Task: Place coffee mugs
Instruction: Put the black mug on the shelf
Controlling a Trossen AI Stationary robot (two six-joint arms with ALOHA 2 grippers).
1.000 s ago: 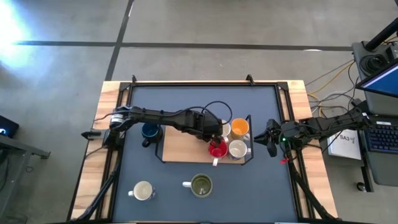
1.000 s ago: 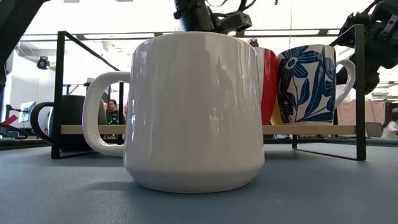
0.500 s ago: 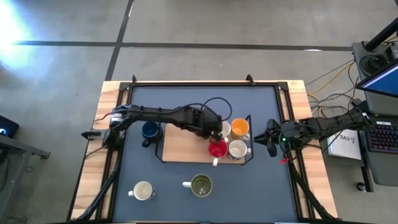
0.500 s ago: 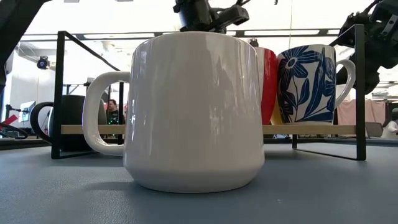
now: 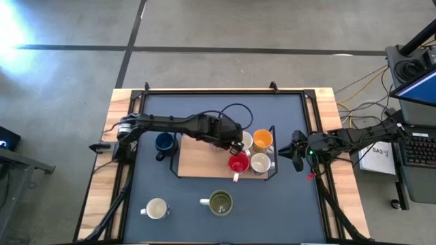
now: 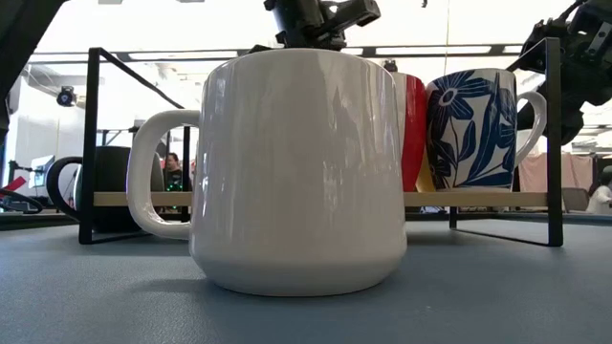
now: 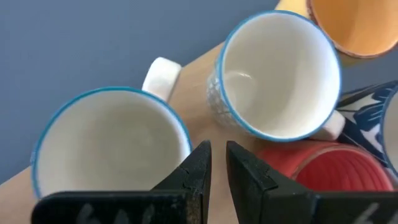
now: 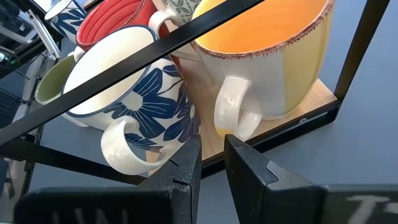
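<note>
A wooden tray (image 5: pixel 201 163) with a black frame stands mid-table. On it stand an orange mug (image 5: pixel 263 139), a red mug (image 5: pixel 238 163), a blue-flowered white mug (image 5: pixel 259 162) and two blue-rimmed white mugs (image 7: pixel 280 74) (image 7: pixel 112 143). My left gripper (image 7: pixel 219 149) hovers above the tray between these mugs. It is open by a narrow slit with nothing in it. My right gripper (image 8: pixel 212 146) waits off the tray's right end, narrowly open, holding nothing.
A dark blue mug (image 5: pixel 163 143) stands on the table left of the tray. Near the front edge stand a cream mug (image 5: pixel 156 208) and a white mug with a green inside (image 5: pixel 219 203), which fills the low view (image 6: pixel 296 172). The tray's black frame (image 8: pixel 186 37) crosses before the mugs.
My left gripper has risen a little above the tray's mugs; its finger gap looks the same. The mugs have stayed in place.
</note>
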